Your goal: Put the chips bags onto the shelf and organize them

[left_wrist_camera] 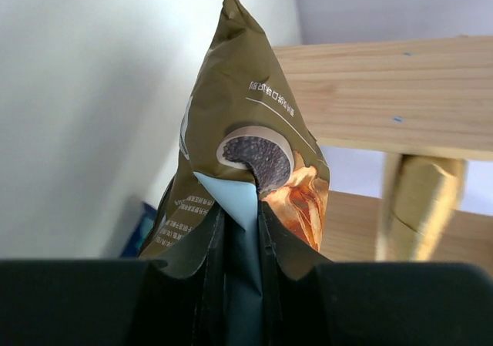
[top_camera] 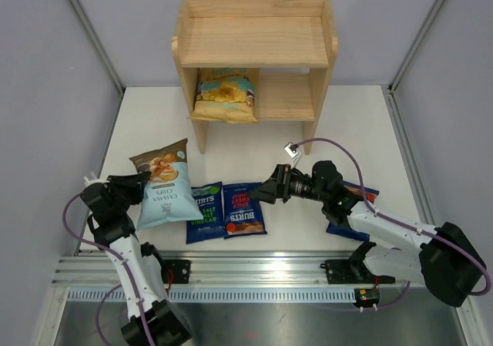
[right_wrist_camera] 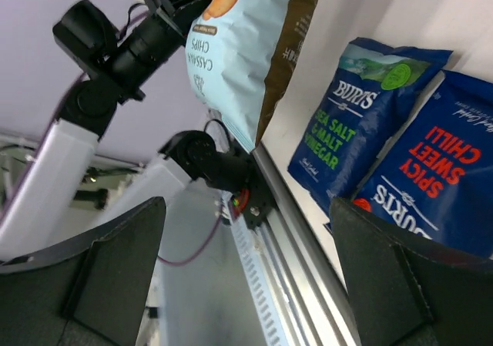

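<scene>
My left gripper [top_camera: 140,183] is shut on the edge of the pale blue cassava bag [top_camera: 166,186] and holds it upright at the table's left; its brown top [left_wrist_camera: 246,115] rises from my closed fingers [left_wrist_camera: 273,242]. Two dark blue BURTS bags [top_camera: 205,211] [top_camera: 245,209] lie flat side by side near the front edge. A third BURTS bag [top_camera: 354,207] lies partly hidden under my right arm. My right gripper [top_camera: 262,192] is open and empty, just right of the two bags [right_wrist_camera: 354,122] [right_wrist_camera: 439,184]. The yellow-and-teal bag [top_camera: 223,95] stands on the lower tier of the wooden shelf [top_camera: 254,41].
The shelf's upper tier [top_camera: 258,38] holds nothing and the right half of its lower tier [top_camera: 286,95] is bare. An aluminium rail [top_camera: 254,277] runs along the near edge. Grey walls enclose the white table [top_camera: 362,130] on both sides.
</scene>
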